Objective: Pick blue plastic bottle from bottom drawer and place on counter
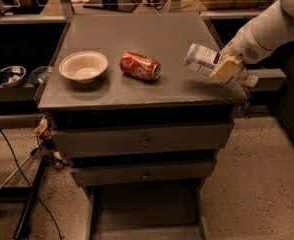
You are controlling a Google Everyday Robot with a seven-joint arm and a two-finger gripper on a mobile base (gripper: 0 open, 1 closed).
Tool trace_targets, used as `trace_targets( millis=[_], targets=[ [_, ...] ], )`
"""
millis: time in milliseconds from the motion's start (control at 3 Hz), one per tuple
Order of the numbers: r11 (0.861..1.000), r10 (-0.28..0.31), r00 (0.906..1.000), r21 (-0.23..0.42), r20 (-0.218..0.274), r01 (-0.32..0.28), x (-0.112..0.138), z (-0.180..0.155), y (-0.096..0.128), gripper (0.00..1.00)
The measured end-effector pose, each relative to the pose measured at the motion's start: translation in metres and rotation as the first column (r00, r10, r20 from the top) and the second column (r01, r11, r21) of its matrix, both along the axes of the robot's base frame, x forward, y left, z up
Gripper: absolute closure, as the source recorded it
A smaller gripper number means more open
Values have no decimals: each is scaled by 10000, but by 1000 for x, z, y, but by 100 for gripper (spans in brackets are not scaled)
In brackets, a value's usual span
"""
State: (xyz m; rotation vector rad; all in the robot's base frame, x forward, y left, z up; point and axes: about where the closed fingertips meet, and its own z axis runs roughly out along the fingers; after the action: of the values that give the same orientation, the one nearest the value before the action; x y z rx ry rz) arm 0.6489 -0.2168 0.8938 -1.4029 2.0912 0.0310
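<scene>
The blue plastic bottle (202,60) is tilted on its side in the air, just above the right part of the counter (137,39). My gripper (226,70) comes in from the upper right on a white arm and is shut around the bottle's middle, with a tan finger (227,70) across it. The bottom drawer (144,214) is pulled out at the foot of the cabinet and its tray looks empty.
A crushed red soda can (139,65) lies in the middle of the counter, and a white bowl (83,66) sits to its left. The two upper drawers (144,140) are shut. A stand with cables is at the left on the floor.
</scene>
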Motion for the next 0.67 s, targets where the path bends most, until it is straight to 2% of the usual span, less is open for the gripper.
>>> trace_targets(
  millis=[333, 667],
  targets=[
    [10000, 22, 10000, 5, -37, -22, 1, 0, 1, 100],
    [9973, 396, 9987, 630, -309, -376, 12, 3, 27, 100]
  ],
)
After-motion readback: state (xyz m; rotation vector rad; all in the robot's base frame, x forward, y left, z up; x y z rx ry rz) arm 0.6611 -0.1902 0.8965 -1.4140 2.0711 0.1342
